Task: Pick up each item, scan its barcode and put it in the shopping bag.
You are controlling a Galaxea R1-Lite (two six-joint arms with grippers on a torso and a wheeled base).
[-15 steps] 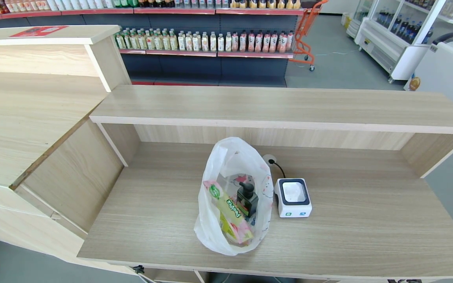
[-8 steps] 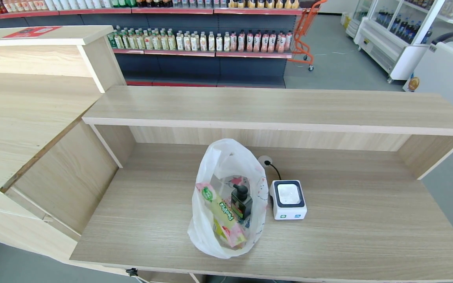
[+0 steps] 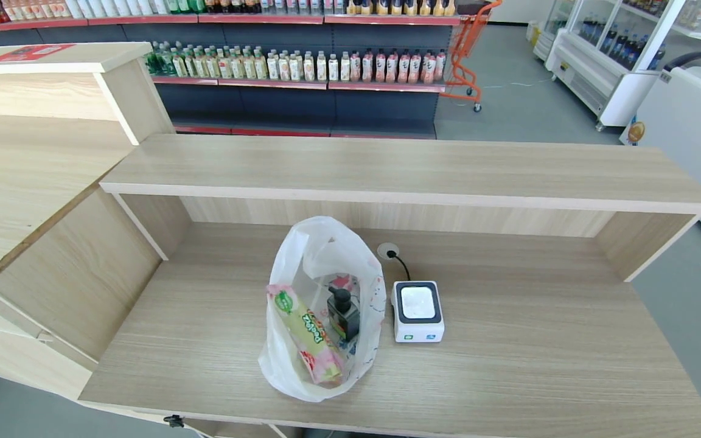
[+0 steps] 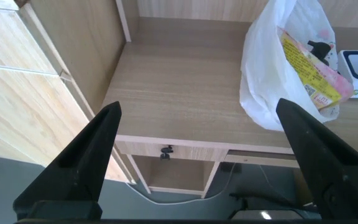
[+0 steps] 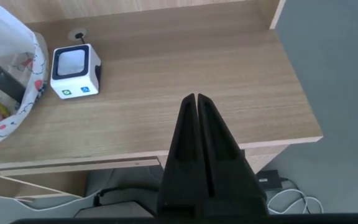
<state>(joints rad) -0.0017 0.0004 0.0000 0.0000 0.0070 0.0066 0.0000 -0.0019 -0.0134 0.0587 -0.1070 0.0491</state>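
The bag [image 3: 283, 274] stood on the bench [image 3: 539, 340] just left of the scanner [image 3: 417, 310], with the bottle [image 3: 343, 316] and the packet [image 3: 305, 331] inside it, the packet leaning lengthwise. Both claws hung off the bench's near edge: the left claw [image 4: 199, 107] spread wide and nearer the bag, the right claw [image 5: 196, 99] pressed together and nearer the scanner. Likely nothing was left to grasp.
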